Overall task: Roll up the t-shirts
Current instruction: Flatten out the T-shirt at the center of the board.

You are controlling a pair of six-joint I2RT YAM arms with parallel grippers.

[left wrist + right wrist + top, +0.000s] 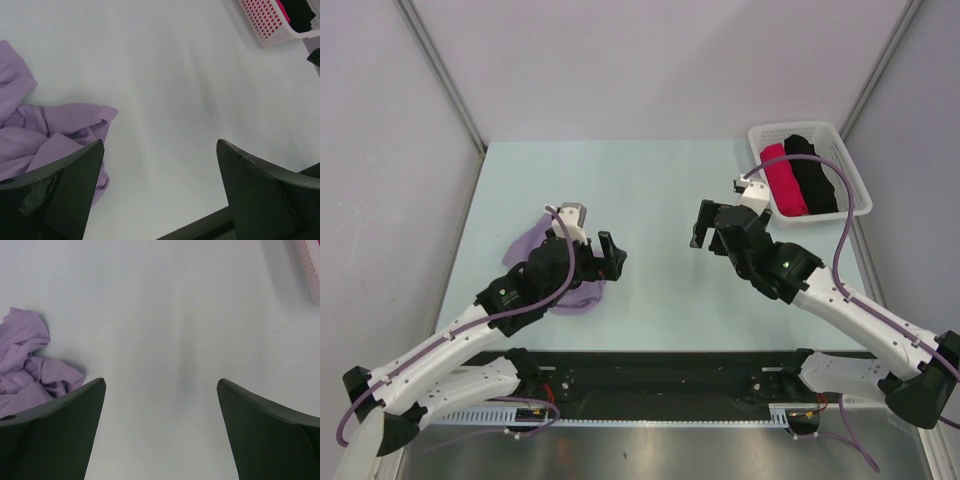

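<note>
The lilac t-shirt (532, 243) lies crumpled on the left of the table, partly hidden under my left arm. It also shows in the left wrist view (35, 125) and the right wrist view (30, 360). My left gripper (611, 257) is open and empty, hovering just right of the shirt (160, 143). My right gripper (706, 230) is open and empty above bare table right of centre (161, 381). A crimson-pink roll (785, 180) and a black roll (812, 172) lie side by side in a white basket (856, 180).
The white basket stands at the table's far right corner and shows in the left wrist view (265, 25). The pale table (650, 180) has grey walls on the left, back and right. A black rail (660, 375) runs along the near edge.
</note>
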